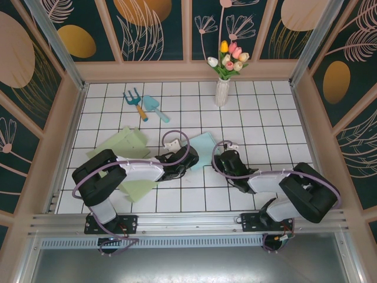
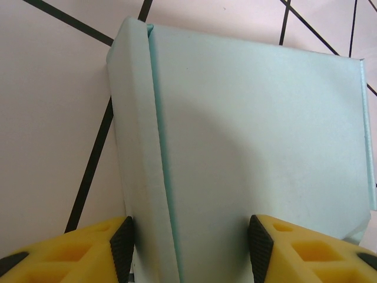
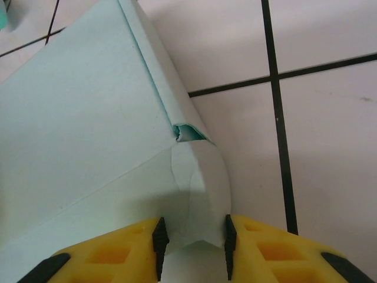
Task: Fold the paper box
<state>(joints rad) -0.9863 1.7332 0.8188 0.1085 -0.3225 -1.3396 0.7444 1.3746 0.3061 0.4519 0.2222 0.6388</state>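
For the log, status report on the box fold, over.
Left gripper straddles folded wall of paper box, grip unclear. Right gripper straddling corner flap. Green sheets lie apart, leftward.

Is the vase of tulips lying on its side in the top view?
No, the vase stands upright, with the tulips rising from its mouth.

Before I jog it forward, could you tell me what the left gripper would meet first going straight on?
Probably the pale blue paper box: its folded edge sits between the left gripper's jaws.
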